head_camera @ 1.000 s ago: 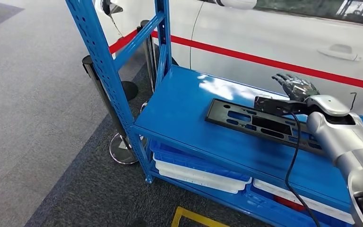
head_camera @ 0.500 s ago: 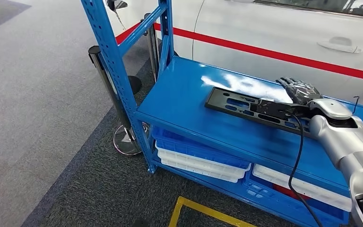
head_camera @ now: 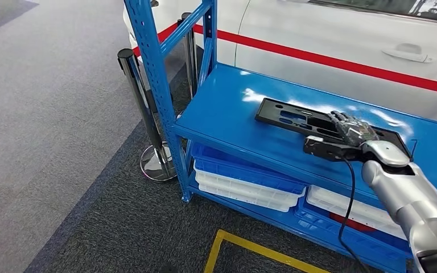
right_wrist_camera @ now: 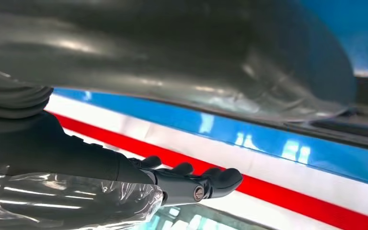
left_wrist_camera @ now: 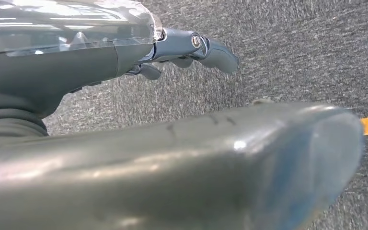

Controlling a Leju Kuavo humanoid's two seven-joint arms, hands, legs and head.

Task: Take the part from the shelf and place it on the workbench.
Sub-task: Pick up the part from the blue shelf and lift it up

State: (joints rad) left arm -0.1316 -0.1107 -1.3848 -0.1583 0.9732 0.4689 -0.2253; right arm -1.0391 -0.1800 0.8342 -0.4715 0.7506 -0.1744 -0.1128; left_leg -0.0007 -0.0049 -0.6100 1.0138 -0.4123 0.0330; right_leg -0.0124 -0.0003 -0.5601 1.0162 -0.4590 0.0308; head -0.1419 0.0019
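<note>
While the left hand [left_wrist_camera: 187, 52] hangs over grey carpet with fingers extended, holding nothing, the blue shelf [head_camera: 233, 122] carries the black part [head_camera: 296, 118] flat on its top level, at 3 o'clock from frame centre in the head view. At 3 o'clock, the right hand [head_camera: 350, 128] hovers over the part's near edge, fingers extended and apart; contact cannot be determined.

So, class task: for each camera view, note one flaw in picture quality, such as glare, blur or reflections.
Head view: bright glare patches on the blue shelf beside the black part. Left wrist view: a big blurred grey thumb close to the lens, the carpet behind it sharper. Right wrist view: blurred thumb again, and shiny reflections on the clear cover by the right hand.
</note>
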